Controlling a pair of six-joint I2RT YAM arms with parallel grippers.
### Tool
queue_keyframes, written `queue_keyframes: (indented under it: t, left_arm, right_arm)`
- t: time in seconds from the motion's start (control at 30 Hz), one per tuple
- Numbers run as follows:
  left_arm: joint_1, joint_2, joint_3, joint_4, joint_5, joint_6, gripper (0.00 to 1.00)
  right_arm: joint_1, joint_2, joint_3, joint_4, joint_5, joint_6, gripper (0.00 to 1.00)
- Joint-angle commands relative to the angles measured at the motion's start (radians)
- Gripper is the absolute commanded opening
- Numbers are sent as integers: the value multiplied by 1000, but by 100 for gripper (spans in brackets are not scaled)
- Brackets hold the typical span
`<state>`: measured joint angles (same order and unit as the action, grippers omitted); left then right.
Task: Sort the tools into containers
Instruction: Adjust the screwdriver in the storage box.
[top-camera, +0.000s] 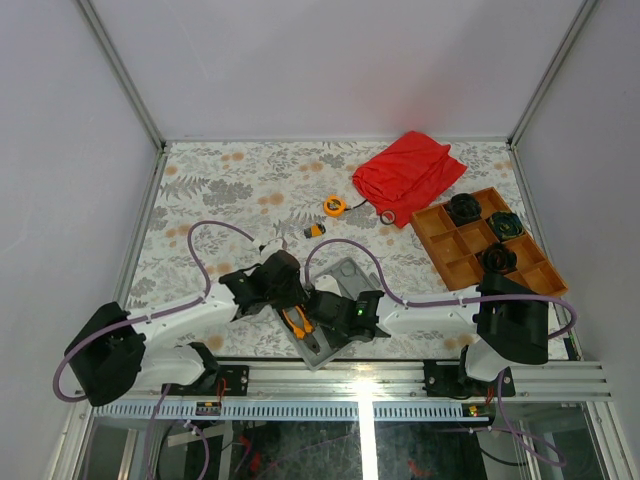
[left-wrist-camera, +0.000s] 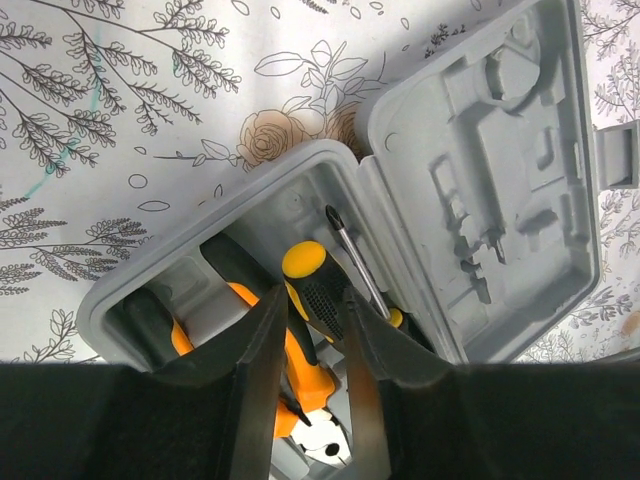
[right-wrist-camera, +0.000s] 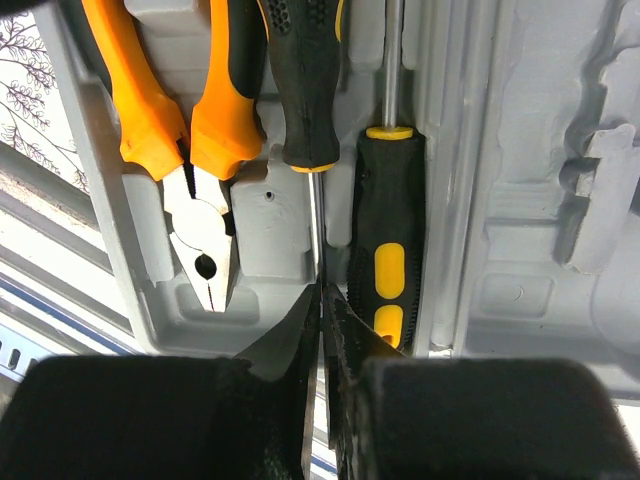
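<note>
The grey case lies open near the table's front edge. In its tool half are orange-handled pliers and a black-and-yellow screwdriver. A second screwdriver lies between them. My left gripper is closing on that screwdriver's black-and-orange handle. My right gripper is shut on its thin shaft. The lid half holds no tools. A round orange tape measure and a tiny orange-black piece sit on the floral table farther back.
A red cloth lies at the back right. An orange-brown divided tray with black round parts stands at the right. Purple cables loop over both arms. The metal rail runs along the near edge.
</note>
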<state>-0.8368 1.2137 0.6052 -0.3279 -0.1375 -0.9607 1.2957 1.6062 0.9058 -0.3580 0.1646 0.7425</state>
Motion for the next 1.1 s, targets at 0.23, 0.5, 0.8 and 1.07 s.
queue_keyframes:
  t: [0.23, 0.5, 0.8, 1.07]
  left_arm:
    - [-4, 72, 3, 72, 13, 3, 19]
    - [-7, 124, 3, 48, -5, 8, 11]
    - [-15, 161, 5, 45, -7, 28, 7]
    - [-45, 230, 38, 15, -5, 70, 0]
  right_arm:
    - [4, 0, -18, -10, 9, 13, 9]
    - [4, -18, -28, -16, 18, 17, 9]
    - [4, 7, -38, -33, 0, 34, 6]
    - [-18, 23, -113, -24, -58, 103, 0]
